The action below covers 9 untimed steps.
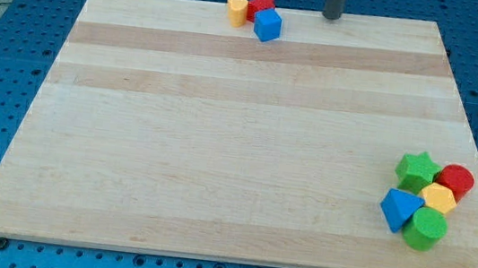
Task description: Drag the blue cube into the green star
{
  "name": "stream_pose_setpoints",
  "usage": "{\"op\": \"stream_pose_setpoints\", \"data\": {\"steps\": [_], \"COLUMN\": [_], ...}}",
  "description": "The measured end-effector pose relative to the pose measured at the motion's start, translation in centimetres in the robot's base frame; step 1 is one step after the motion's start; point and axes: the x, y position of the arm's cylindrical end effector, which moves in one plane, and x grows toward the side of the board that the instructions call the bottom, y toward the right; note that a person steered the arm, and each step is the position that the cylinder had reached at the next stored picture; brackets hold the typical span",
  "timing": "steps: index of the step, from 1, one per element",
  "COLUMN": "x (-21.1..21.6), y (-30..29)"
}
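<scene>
The blue cube (268, 25) sits near the board's top edge, left of centre, touching a red star-like block (260, 6) and close to a yellow block (236, 10). The green star (417, 171) lies far away at the view's lower right, in a cluster of blocks. My tip (332, 16) is at the board's top edge, to the right of the blue cube with a clear gap between them. The rod rises out of the view's top.
The lower-right cluster also holds a red cylinder (456, 181), a yellow block (438, 198), a blue triangular block (399, 209) and a green cylinder (426, 229). The wooden board (239, 134) lies on a blue perforated table.
</scene>
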Motion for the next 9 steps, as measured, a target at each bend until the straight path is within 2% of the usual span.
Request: {"op": "stream_pose_setpoints", "data": {"steps": [2, 4, 7, 9], "x": [0.1, 1.2, 9.5, 13.9], "y": [-5.9, -9.3, -12.2, -16.6]}}
